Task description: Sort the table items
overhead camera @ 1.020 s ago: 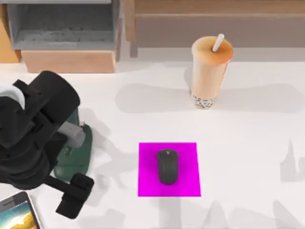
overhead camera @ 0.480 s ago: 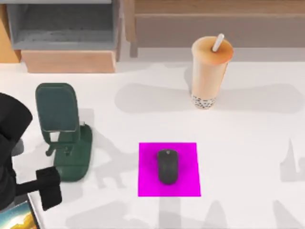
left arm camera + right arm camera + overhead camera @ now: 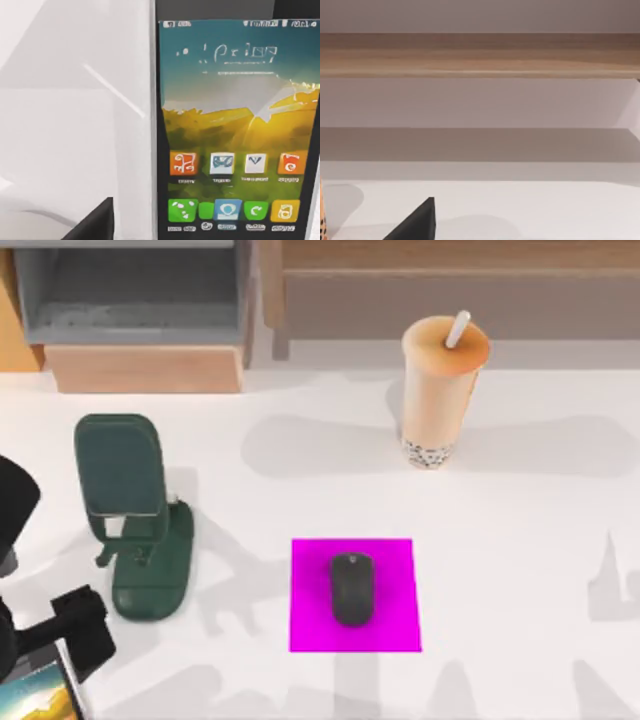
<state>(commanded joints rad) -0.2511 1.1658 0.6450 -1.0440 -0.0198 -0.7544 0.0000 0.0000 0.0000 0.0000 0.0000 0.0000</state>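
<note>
While the mouse rests on its magenta pad, my left gripper hovers over the smartphone, finger spread impossible to tell.

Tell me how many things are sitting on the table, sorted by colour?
Black: 1, the mouse
Magenta: 1, the mat
Dark green: 1, the phone stand
Peach: 1, the bubble-tea cup
Multicoloured screen: 1, the smartphone
Total: 5
</note>
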